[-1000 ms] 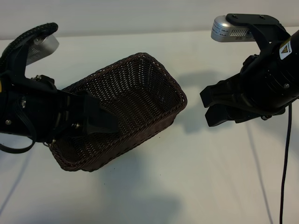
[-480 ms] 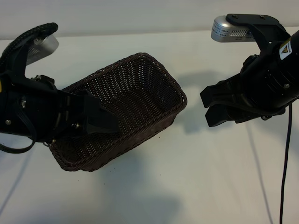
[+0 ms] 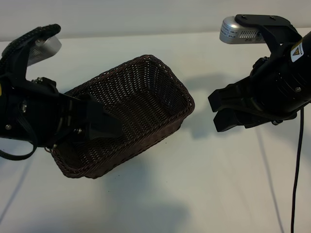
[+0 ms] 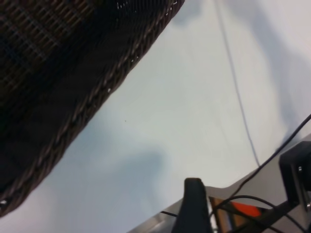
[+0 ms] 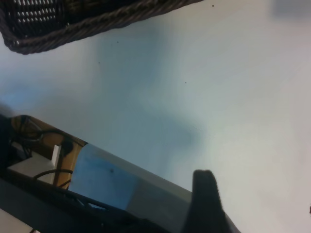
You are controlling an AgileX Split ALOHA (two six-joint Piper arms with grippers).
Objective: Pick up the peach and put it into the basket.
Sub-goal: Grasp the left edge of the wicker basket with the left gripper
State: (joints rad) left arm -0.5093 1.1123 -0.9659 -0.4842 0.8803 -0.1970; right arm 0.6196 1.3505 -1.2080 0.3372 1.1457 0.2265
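Note:
The dark brown woven basket (image 3: pixel 171 74) lies slantwise on the white table, left of the middle, and nothing shows inside it. No peach shows in any view. My left gripper (image 3: pixel 104 127) hangs over the basket's left end, open, holding nothing. Only one of its fingers (image 4: pixel 192 204) appears in the left wrist view, at the bottom by the table's edge. My right gripper (image 3: pixel 217 110) hovers to the right of the basket, clear of it, with its two fingers apart and empty. The right wrist view shows one finger (image 5: pixel 206 199) and a corner of the basket (image 5: pixel 73 22).
A black cable (image 3: pixel 295 170) hangs from the right arm across the table's right side. Bare white tabletop (image 3: pixel 194 184) lies in front of the basket and between the two arms. The table's edge (image 5: pixel 146 184) and wiring beyond it show in both wrist views.

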